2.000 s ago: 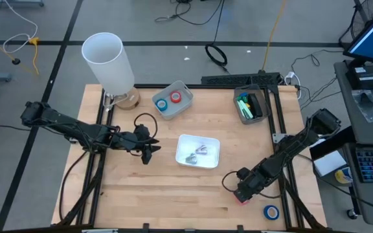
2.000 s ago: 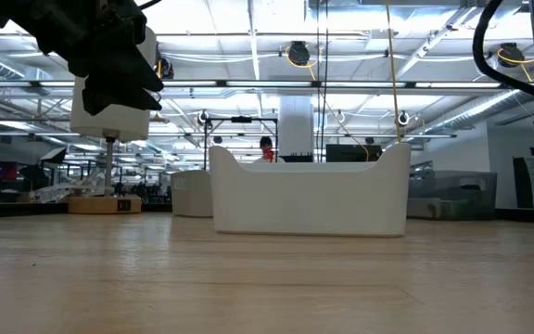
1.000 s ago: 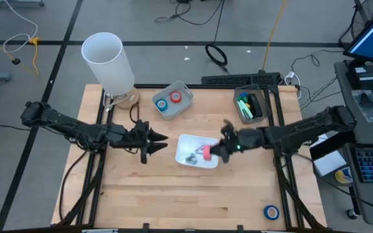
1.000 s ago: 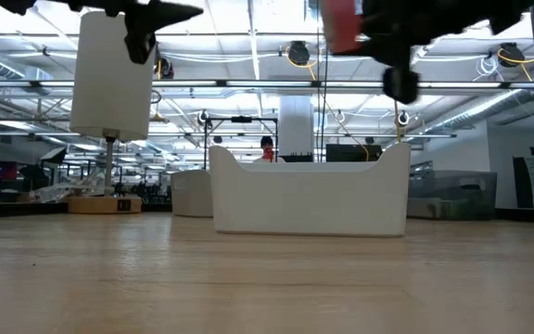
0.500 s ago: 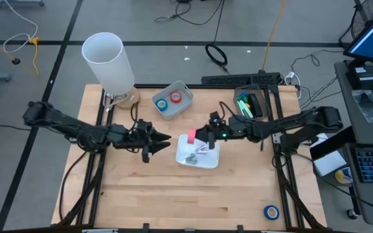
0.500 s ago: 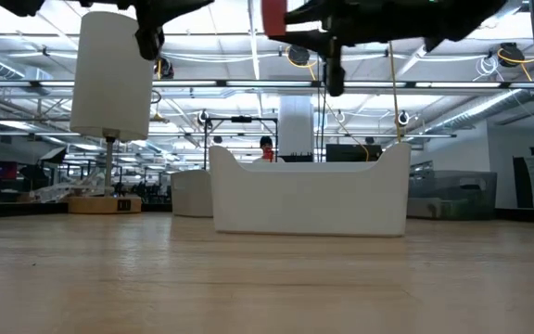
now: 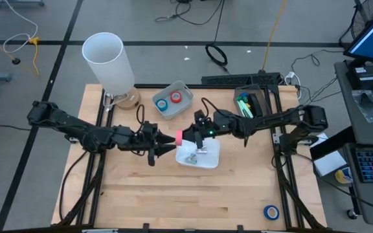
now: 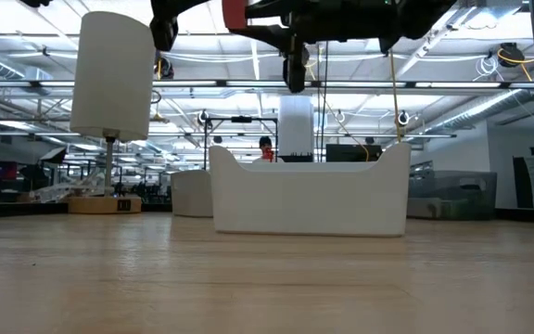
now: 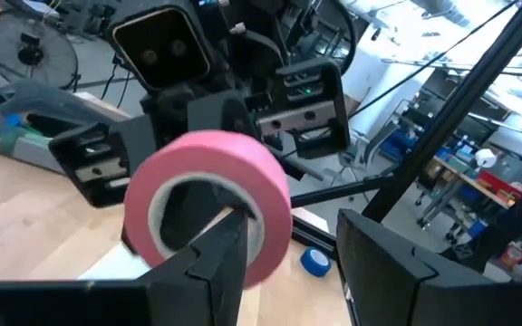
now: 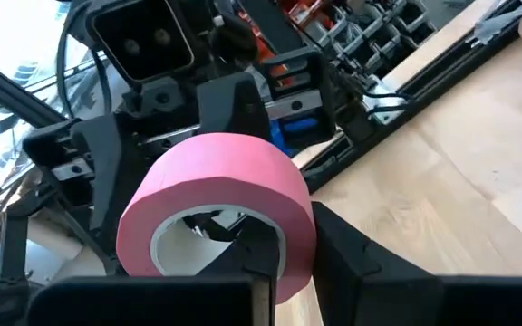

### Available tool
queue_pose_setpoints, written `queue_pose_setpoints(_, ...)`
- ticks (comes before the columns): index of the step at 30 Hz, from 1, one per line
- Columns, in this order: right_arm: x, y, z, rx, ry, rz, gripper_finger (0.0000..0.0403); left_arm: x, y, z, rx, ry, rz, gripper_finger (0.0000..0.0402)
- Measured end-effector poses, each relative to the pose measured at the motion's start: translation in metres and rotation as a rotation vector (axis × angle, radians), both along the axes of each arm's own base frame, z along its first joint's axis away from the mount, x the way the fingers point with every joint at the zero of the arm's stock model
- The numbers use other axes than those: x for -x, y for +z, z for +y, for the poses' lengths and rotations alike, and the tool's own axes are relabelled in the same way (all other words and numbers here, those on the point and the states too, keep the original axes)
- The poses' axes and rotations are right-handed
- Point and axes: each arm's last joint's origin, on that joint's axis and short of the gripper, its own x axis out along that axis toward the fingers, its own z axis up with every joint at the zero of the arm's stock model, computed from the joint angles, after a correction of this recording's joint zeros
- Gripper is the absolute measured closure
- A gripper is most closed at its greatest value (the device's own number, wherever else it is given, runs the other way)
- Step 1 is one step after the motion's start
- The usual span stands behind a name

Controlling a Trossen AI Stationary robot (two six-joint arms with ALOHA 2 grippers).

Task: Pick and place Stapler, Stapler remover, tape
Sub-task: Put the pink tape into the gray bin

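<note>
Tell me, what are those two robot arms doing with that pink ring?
The right gripper is shut on a pink tape roll, holding it in the air by the white tray. The left gripper has its fingers open around the roll's rim. It looks like a hand-over between the arms.

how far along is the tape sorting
Done: a red and a blue roll already lie in the grey bin at the back. In hand: the right gripper holds a pink roll in the air at the white tray's left edge, facing the open left gripper, as if for a handover. Left: a blue roll sits at the table's front right corner.
</note>
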Motion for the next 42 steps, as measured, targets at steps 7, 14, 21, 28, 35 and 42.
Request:
queue_pose_setpoints(7, 0.0, -0.003, -0.001, -0.002, -0.004, 0.026, 0.0371, 0.0, 0.0, 0.0, 0.007, 0.0, 0.0, 0.0231)
queue_pose_setpoints(14, -0.001, -0.002, -0.005, -0.02, -0.017, 0.016, 0.0371, -0.011, -0.004, 0.002, 0.005, 0.013, 0.023, 0.0231)
queue_pose_setpoints(21, -0.002, 0.0, -0.004, 0.002, -0.011, 0.036, 0.0371, -0.033, -0.002, 0.005, -0.008, -0.003, 0.035, 0.0241)
queue_pose_setpoints(28, -0.002, -0.001, -0.004, 0.04, -0.002, 0.04, 0.0342, -0.033, -0.002, 0.005, -0.022, -0.027, 0.053, 0.0366)
queue_pose_setpoints(35, 0.0, -0.007, -0.004, 0.136, 0.137, 0.081, 0.0274, -0.027, -0.012, 0.001, 0.007, -0.01, 0.199, 0.0367)
queue_pose_setpoints(42, 0.012, -0.033, -0.006, 0.047, 0.358, 0.342, 0.0254, -0.015, -0.022, 0.004, 0.004, 0.194, 0.344, 0.0367)
